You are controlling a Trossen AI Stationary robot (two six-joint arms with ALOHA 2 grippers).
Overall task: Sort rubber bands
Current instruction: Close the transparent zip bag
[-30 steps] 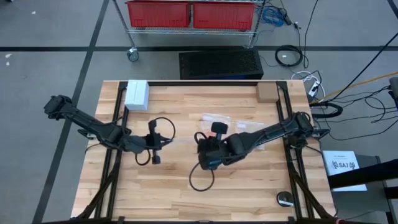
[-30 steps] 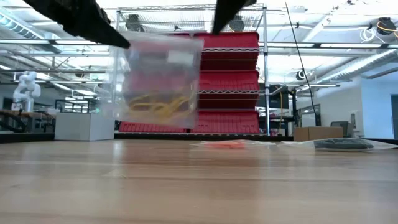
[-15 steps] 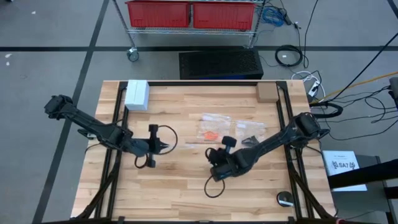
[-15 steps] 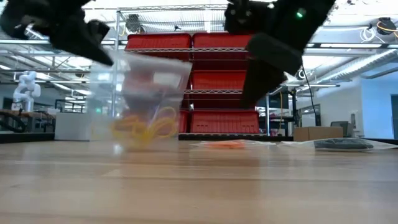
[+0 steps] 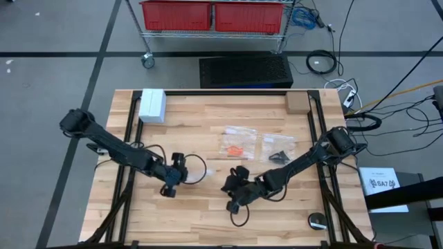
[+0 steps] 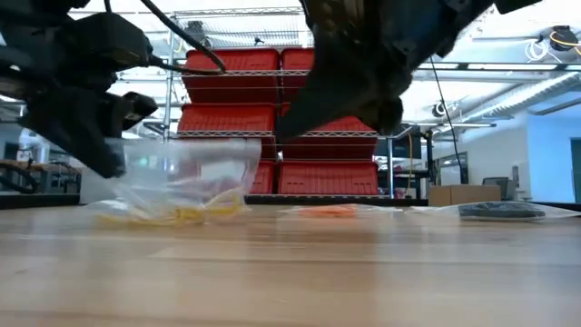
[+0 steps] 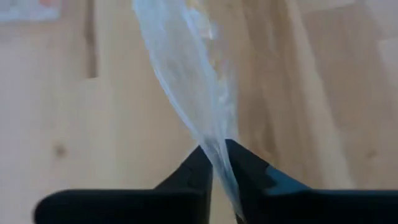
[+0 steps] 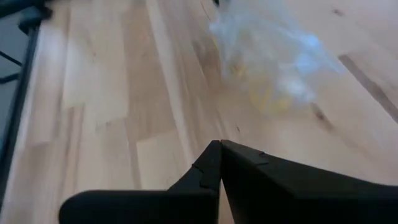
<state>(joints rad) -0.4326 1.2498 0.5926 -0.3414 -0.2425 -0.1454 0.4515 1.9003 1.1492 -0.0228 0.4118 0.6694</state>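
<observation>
A clear plastic bag (image 6: 186,186) of yellowish rubber bands (image 6: 195,212) slumps with its bottom on the wood. It also shows as a pale patch, the bag (image 5: 199,174), in the high view. My left gripper (image 7: 216,149) is shut on it, left of the table's middle. My right gripper (image 8: 219,149) is shut and holds nothing. It hovers right of the bag (image 5: 226,187), fingers pointing toward the bag (image 8: 267,68). A bag of orange bands (image 5: 235,148) and a bag of black bands (image 5: 280,157) lie flat farther back. My left gripper pinches the clear bag's upper edge (image 7: 211,134) between its two fingers, coming from the table's left and slanting down. The film stretches away from the fingertips. The bag's lower part with the yellowish bands (image 6: 172,214) lies on the table; the held edge stands above it.
A white box (image 5: 152,105) sits at the far left corner and a brown box (image 5: 296,104) at the far right. A small dark round object (image 5: 317,221) lies near the near right corner. Black cable loops hang off both wrists. Red bins (image 6: 318,118) fill the shelves behind.
My left gripper moved down and toward the near edge, still shut on the bag. The bag, hanging clear a second ago, sank until its bottom with the yellowish bands settled on the table. My right gripper drew away from the bag's top and moved toward the near edge.
</observation>
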